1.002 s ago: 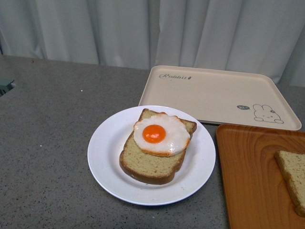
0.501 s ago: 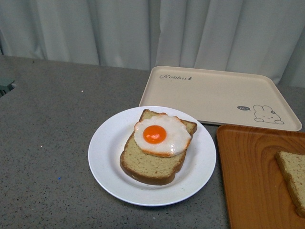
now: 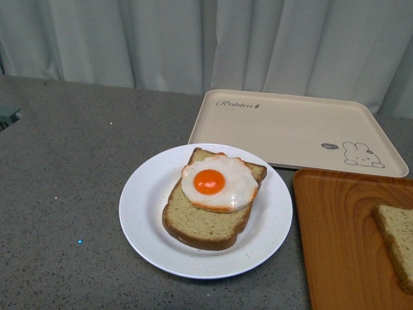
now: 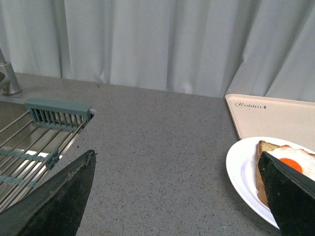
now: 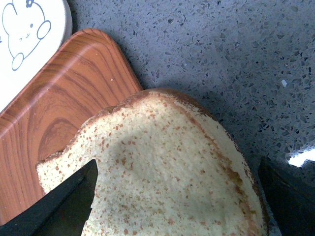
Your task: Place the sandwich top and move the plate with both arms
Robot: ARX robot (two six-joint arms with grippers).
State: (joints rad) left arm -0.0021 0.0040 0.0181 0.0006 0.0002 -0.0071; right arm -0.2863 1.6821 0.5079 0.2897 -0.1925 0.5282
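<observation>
Progress: nothing placed yet | tan speckled-bread sandwich top lies on orange wood-grain tray, 3 o'clock of round white plate | right claw spread wide over it, empty | left claw spread, empty | remaining: grasp, place, two-arm plate move.

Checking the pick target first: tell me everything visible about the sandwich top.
The sandwich top is a flat slice of pale tan bread with darker brown crust, speckled face and one rounded edge. It lies on the orange wood-grain tray, partly cut off at the front view's right edge. In the right wrist view it covers the tray's edge; whether it overhangs is unclear. The open right gripper straddles it; contact cannot be told.
</observation>
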